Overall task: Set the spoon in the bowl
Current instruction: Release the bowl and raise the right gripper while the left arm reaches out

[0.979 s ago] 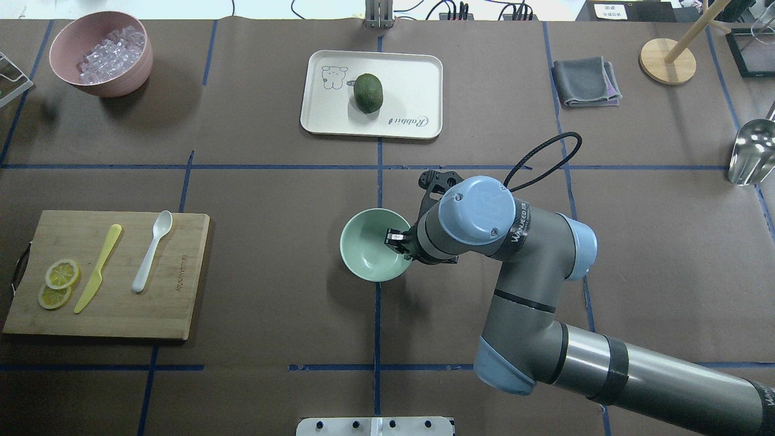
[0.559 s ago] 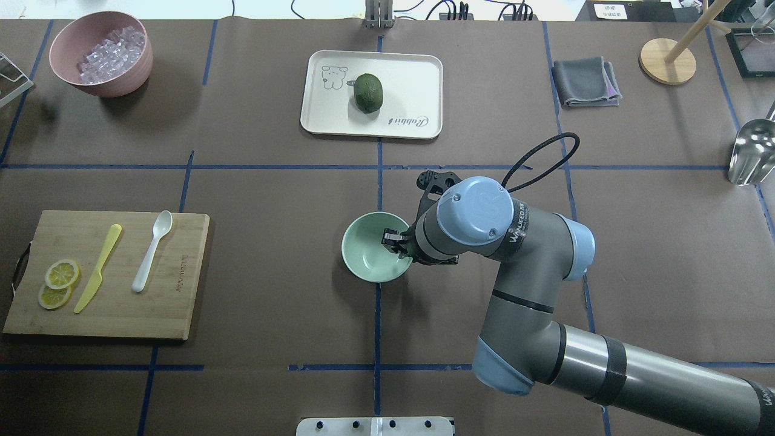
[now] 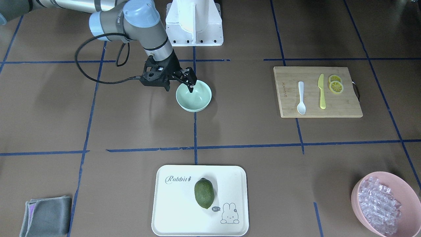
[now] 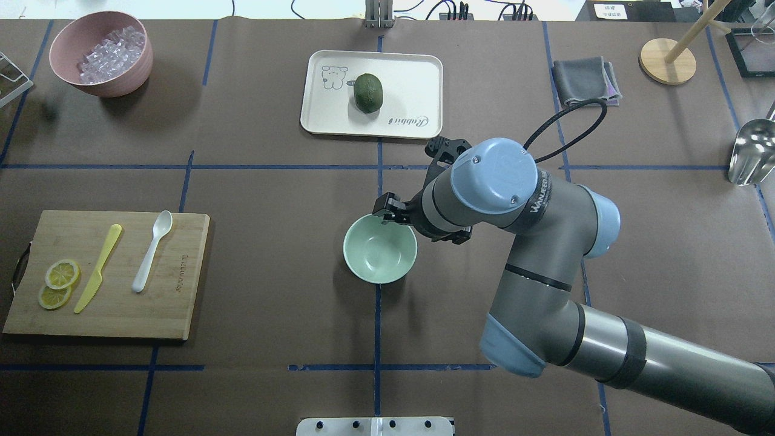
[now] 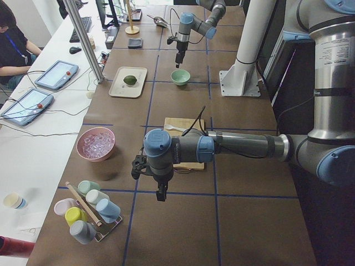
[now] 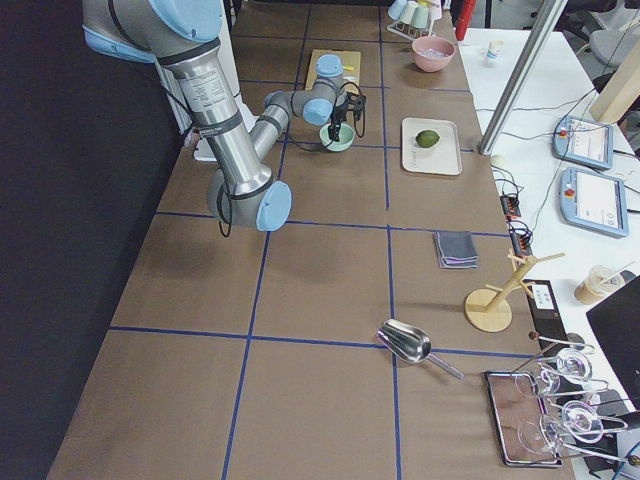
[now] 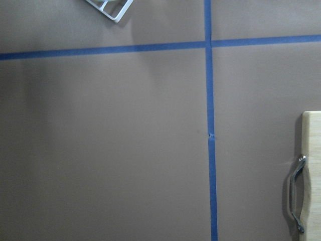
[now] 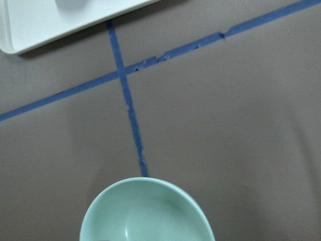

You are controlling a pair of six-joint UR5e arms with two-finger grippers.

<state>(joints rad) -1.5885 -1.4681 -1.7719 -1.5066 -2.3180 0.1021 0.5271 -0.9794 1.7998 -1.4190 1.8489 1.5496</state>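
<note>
The white spoon point(image 4: 151, 251) lies on the wooden cutting board point(image 4: 175, 303) at the left, next to a yellow knife point(image 4: 97, 269); it also shows in the front view point(image 3: 301, 97). The mint-green bowl point(image 4: 379, 248) stands empty at the table's middle, and also shows in the front view point(image 3: 194, 95) and the right wrist view point(image 8: 145, 211). My right gripper point(image 4: 389, 216) hovers over the bowl's far rim, looks open and holds nothing. My left gripper point(image 5: 161, 194) shows only in the exterior left view, beside the board; I cannot tell whether it is open or shut.
Two lemon slices point(image 4: 60, 275) lie on the board. A pink bowl point(image 4: 115, 85) of clear cubes stands far left. A white tray point(image 4: 412, 79) with a green fruit point(image 4: 368, 92) is at far centre. A grey cloth point(image 4: 584, 82) and a metal scoop point(image 4: 751, 151) are at the right.
My right gripper has left the bowl's right rim and risen, moving toward the far rim. The bowl stays on the table, shifted very slightly. The spoon has not moved.
</note>
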